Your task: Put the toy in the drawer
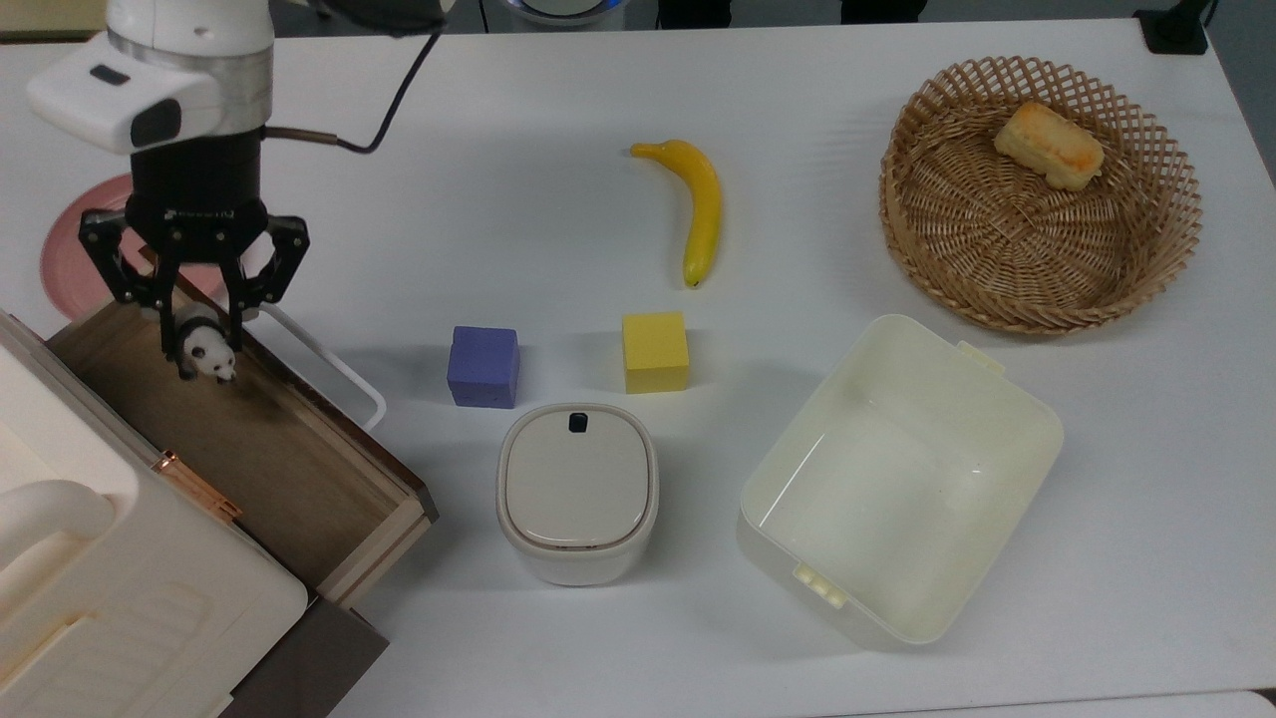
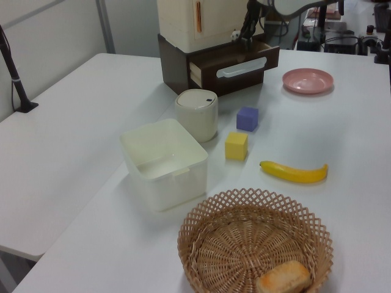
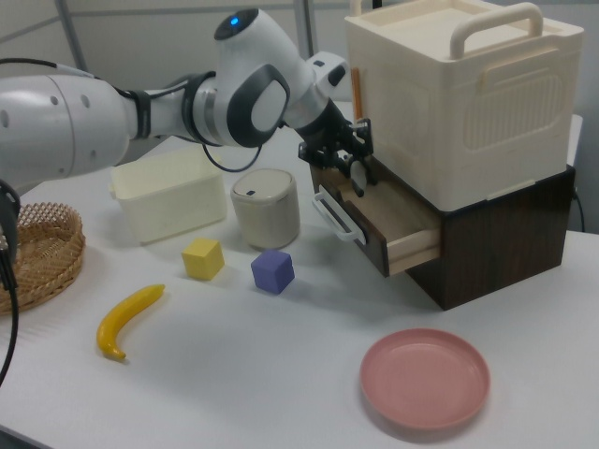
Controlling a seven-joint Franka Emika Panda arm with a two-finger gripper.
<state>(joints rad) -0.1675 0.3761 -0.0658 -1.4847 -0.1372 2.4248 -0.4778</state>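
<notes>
The toy (image 1: 207,354), a small black-and-white panda, hangs between the fingers of my gripper (image 1: 202,334), which is shut on it. Both hover above the open drawer (image 1: 289,469), over its upper-left end in the top view, just inside the dark front panel with the white loop handle (image 1: 334,367). In the right view the gripper (image 3: 348,165) holds the toy (image 3: 357,170) above the drawer (image 3: 398,224), close under the cream cabinet (image 3: 459,94). The left view has the toy (image 2: 234,35) above the drawer front (image 2: 235,66).
A pink plate (image 1: 70,264) lies partly behind the arm. On the table stand a purple cube (image 1: 483,366), a yellow cube (image 1: 655,351), a banana (image 1: 701,207), a lidded bin (image 1: 576,489), a cream tub (image 1: 897,479) and a wicker basket (image 1: 1037,249) holding bread (image 1: 1049,145).
</notes>
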